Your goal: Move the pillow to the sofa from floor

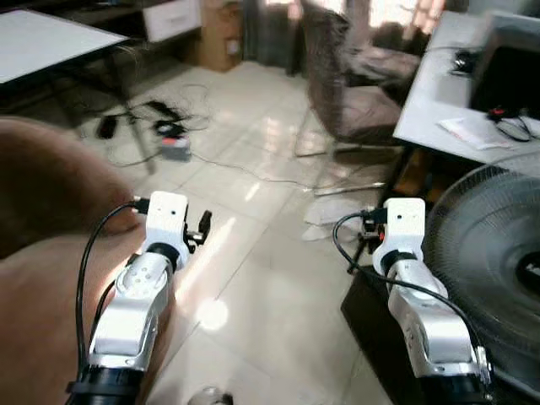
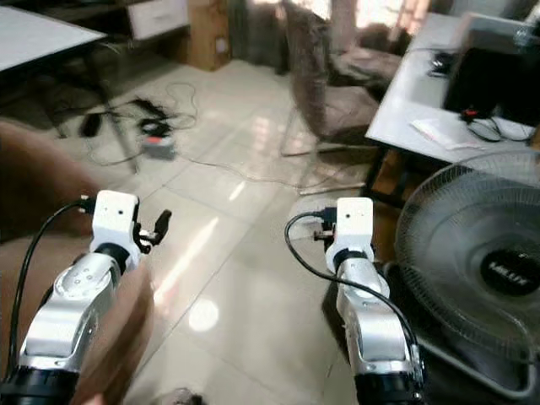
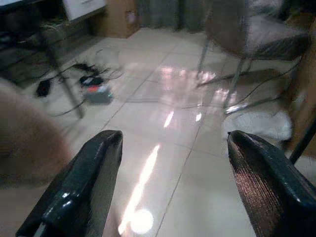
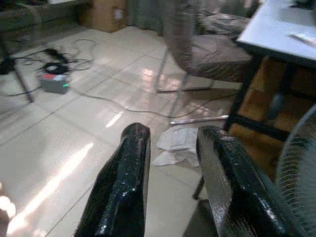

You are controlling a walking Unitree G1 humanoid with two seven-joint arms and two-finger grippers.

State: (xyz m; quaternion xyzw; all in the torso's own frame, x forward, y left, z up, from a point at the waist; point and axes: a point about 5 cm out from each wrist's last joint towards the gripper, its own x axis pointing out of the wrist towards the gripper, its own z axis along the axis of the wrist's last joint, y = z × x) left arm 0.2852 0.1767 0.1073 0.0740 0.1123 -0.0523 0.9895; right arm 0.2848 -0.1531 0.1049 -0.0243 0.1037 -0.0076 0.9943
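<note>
So the robot has both arms held out in front over the tiled floor (image 1: 253, 278), and neither one carries anything. The left gripper (image 3: 173, 143) has its fingers spread wide. The right gripper (image 4: 173, 136) has only a narrow gap between its fingers, with nothing in it.

The only pillow-ish thing around is the brown soft mass (image 1: 51, 177) on the robot's left, right under and beside the left arm. Honestly can't tell if that's the pillow, the sofa, or one lying on the other, since it's blurry and cut off at the edge.

For now the job looks like finding the pillow. The robot should turn left and tilt down until the brown shape is fully in view, and open the right fingers wider before reaching. It should also stay clear of the fan (image 1: 489, 253) beside the right arm and the cables (image 1: 169, 118) further out.
</note>
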